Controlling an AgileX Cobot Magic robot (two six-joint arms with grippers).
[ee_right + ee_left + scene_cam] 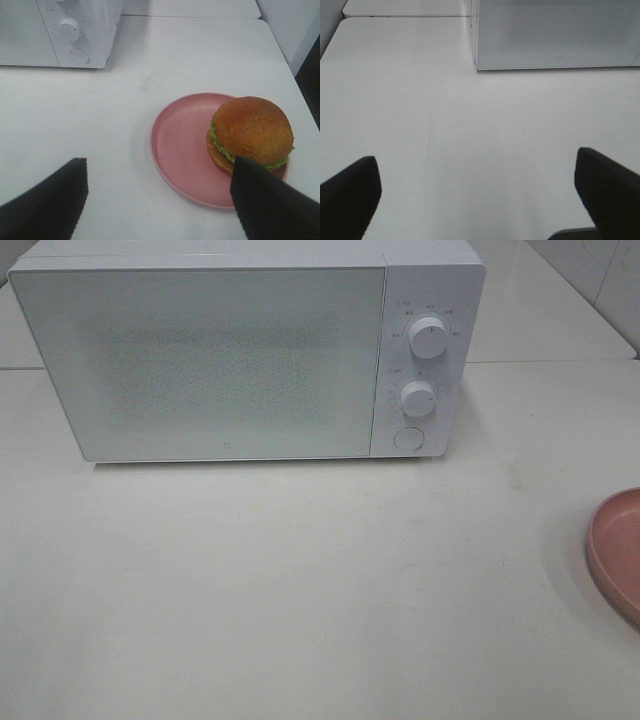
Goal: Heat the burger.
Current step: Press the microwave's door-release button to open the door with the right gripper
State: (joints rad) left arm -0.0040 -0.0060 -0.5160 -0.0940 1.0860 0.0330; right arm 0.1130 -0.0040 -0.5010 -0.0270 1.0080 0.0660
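Dark fingers of the right hand [160, 162] frame the right wrist view, spread well apart with nothing between them; one finger overlaps the burger's edge in the picture, contact not determinable. Left hand [476, 162] likewise gapes wide and empty, hovering over bare white worktop [300, 590]. Microwave [220, 360] stands at the back of the worktop, door shut, control panel on its right side. Judgement: door must be opened before anything goes in, and the left hand, facing the door's lower left corner, looks placed for that job. Pink plate [180, 145] lies on the worktop to the right of the microwave and well apart from it. Burger [250, 132] sits upright on the plate, at the side away from the microwave, lettuce showing under the bun. Judgement: right hand waits above the plate, ready to lift it or the burger; task not yet begun. Upper dial [428, 337], lower dial [417, 398] and round button [408, 438] run down the panel. View notes: high camera catches only the plate's rim at its right edge, burger and both hands out of frame; right wrist view alone shows the burger.
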